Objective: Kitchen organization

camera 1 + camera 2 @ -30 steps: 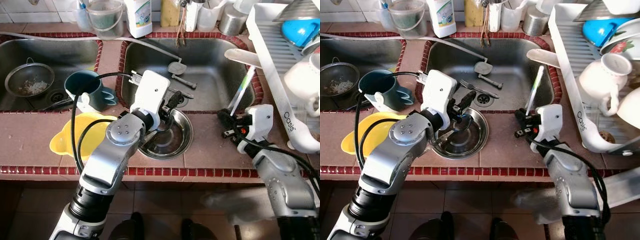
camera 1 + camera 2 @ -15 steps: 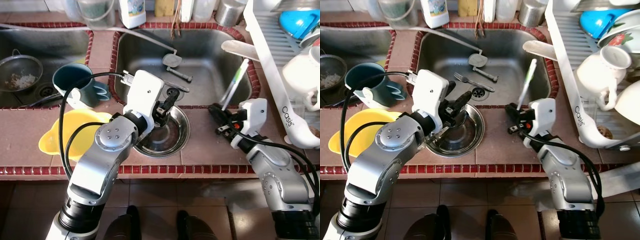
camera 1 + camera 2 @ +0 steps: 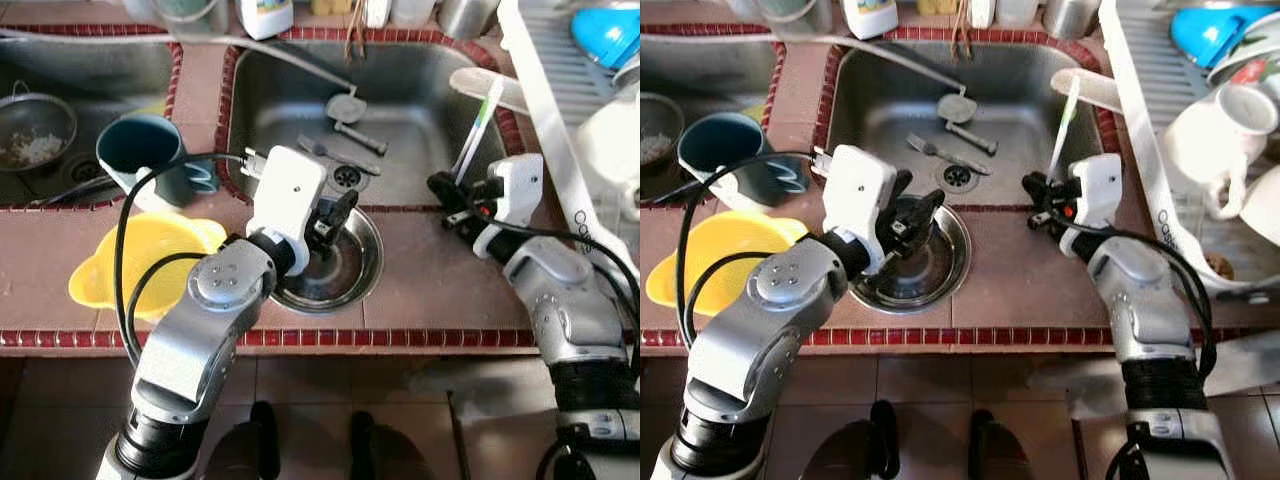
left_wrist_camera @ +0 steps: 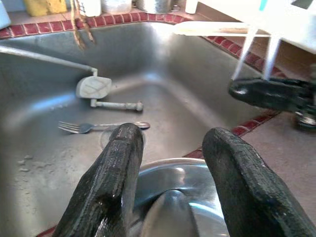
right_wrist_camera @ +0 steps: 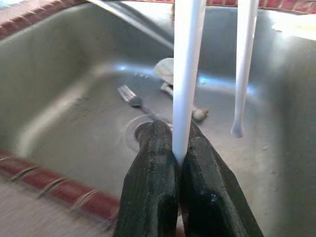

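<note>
My left gripper (image 3: 335,213) hovers open just over the far rim of a steel bowl (image 3: 350,280) on the tiled counter in front of the sink; its fingers (image 4: 121,163) straddle the bowl's rim (image 4: 163,168) without gripping it. At the front right rim of the sink (image 3: 290,115), my right gripper (image 3: 445,190) is shut on the lower end of a long white utensil (image 3: 478,135), which stands tilted up over the basin. In the right wrist view the fingers (image 5: 153,187) pinch that white handle (image 5: 186,74). A fork (image 3: 325,150) lies on the sink floor.
A teal mug (image 3: 140,160) and a yellow bowl (image 3: 140,265) sit to the left of the steel bowl. A strainer (image 3: 35,135) is in the left basin. A white dish rack (image 3: 555,130) with crockery stands at the right. A grey plug tool (image 3: 350,108) lies in the sink.
The camera has shifted a little. My right gripper has carried the white utensil from the counter up to the sink's front rim. The left gripper stays open over the steel bowl.
</note>
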`<state>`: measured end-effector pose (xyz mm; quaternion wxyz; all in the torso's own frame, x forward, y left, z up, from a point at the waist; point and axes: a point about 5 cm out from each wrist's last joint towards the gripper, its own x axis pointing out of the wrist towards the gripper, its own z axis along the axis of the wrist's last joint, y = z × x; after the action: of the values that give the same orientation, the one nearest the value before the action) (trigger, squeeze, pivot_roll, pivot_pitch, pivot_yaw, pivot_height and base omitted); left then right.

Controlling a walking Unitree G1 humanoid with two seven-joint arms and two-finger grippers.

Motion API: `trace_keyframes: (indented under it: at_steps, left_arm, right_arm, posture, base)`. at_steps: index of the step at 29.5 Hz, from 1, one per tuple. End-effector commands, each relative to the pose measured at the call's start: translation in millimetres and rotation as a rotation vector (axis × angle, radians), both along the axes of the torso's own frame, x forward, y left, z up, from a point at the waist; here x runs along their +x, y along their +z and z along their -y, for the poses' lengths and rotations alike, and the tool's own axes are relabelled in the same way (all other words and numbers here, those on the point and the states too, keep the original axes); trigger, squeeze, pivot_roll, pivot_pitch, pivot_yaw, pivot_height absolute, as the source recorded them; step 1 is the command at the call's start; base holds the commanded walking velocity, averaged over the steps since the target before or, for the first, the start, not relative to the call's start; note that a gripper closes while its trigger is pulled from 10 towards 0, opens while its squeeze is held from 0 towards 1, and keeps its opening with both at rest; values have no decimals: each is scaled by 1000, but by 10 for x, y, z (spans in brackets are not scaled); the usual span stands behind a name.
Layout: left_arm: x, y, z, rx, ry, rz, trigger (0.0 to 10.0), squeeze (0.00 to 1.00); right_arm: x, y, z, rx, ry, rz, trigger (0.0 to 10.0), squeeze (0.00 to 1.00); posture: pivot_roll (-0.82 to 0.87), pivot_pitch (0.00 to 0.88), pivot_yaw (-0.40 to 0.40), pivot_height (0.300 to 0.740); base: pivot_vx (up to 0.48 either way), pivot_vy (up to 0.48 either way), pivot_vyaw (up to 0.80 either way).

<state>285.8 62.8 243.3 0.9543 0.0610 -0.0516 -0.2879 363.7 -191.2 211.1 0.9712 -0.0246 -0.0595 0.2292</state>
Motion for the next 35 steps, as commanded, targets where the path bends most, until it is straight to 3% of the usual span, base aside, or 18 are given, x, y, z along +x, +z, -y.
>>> trace_keyframes:
  at_steps: [1, 4, 9, 10, 14, 15, 19, 23, 35]
  left_arm:
    - [-47, 48, 27, -6, -15, 16, 10000, 0]
    - [-49, 59, 26, -9, -13, 18, 10000, 0]
    - [-60, 95, 14, -25, -7, 25, 10000, 0]
    - [-67, 109, 8, -28, -3, 29, 10000, 0]
    - [-69, 119, 4, -35, -2, 30, 10000, 0]
    - [-71, 129, -1, -37, 1, 31, 10000, 0]
    - [-74, 133, -2, -37, 2, 31, 10000, 0]
    - [-69, 162, -22, -47, 8, 35, 10000, 0]
    - [-64, 232, -89, -37, 11, 52, 10000, 0]
  right_arm:
    - [10, -223, 15, -13, 15, -92, 10000, 0]
    - [42, -214, -19, -16, 39, -94, 10000, 0]
    - [64, -135, -273, 6, 157, -67, 10000, 0]
    - [33, -110, -404, 25, 206, -52, 10000, 0]
    - [2, -93, -499, 45, 249, -42, 10000, 0]
    - [-45, -95, -617, 48, 289, -27, 10000, 0]
    - [-65, -97, -666, 50, 307, -19, 10000, 0]
    - [-165, -98, -838, 79, 385, -20, 10000, 0]
    - [-190, -93, -770, 87, 368, -35, 10000, 0]
  posture:
    - [-109, 393, -25, 740]
    - [-106, 394, -26, 740]
    - [-102, 398, -32, 740]
    - [-99, 399, -35, 740]
    - [-100, 401, -36, 740]
    - [-99, 402, -37, 740]
    - [-98, 402, -37, 740]
    - [-94, 403, -36, 740]
    - [-93, 396, -35, 740]
  base:
    - [0, 0, 0]
    - [0, 0, 0]
    - [0, 0, 0]
    - [0, 0, 0]
    - [0, 0, 0]
    - [0, 0, 0]
    - [0, 0, 0]
    - [0, 0, 0]
    - [0, 0, 0]
